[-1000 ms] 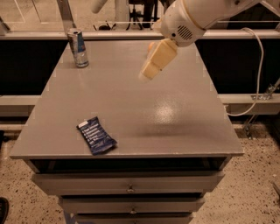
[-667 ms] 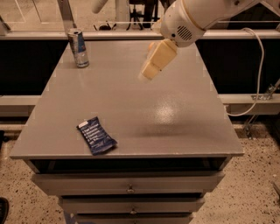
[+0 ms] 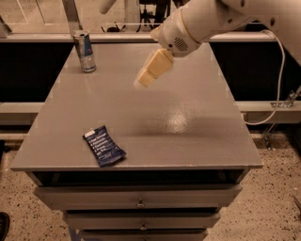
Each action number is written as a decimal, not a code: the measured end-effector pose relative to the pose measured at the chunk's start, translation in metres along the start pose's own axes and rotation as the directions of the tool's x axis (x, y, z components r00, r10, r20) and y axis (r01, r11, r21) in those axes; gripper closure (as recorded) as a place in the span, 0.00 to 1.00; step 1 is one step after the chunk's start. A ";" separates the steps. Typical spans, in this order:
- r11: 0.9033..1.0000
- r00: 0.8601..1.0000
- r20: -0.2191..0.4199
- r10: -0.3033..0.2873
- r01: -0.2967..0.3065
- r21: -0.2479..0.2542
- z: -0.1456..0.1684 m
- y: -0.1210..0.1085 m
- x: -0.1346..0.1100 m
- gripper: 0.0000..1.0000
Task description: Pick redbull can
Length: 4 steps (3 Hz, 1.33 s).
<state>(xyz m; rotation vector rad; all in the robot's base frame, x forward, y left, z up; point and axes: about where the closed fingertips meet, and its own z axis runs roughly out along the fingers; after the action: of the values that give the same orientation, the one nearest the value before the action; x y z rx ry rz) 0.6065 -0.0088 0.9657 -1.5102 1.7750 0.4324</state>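
The redbull can (image 3: 84, 51) stands upright at the far left corner of the grey table (image 3: 188, 136). It is slim, blue and silver with a silver top. My gripper (image 3: 143, 81) hangs from the white arm (image 3: 202, 23) above the far middle of the table. It points down and to the left, well to the right of the can and apart from it, and holds nothing that I can see.
A flat dark-blue snack wrapper (image 3: 104, 146) lies near the front left of the table. Drawers (image 3: 141, 202) sit under the tabletop. A white cable (image 3: 277, 84) hangs at the right. A rail and glass (image 3: 42, 14) run behind the table.
The gripper has moved left and slightly down, closer to the can. The can and the wrapper have not moved.
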 end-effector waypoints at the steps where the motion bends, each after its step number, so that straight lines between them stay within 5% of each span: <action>1: 1.000 0.994 0.103 0.020 -0.021 0.007 0.056 -0.035 -0.003 0.00; 4: 0.988 0.958 0.279 0.065 -0.102 0.118 0.146 -0.128 -0.032 0.00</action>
<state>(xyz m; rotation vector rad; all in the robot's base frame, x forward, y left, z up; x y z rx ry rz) 0.7757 0.0809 0.9189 -1.2225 1.6183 0.5302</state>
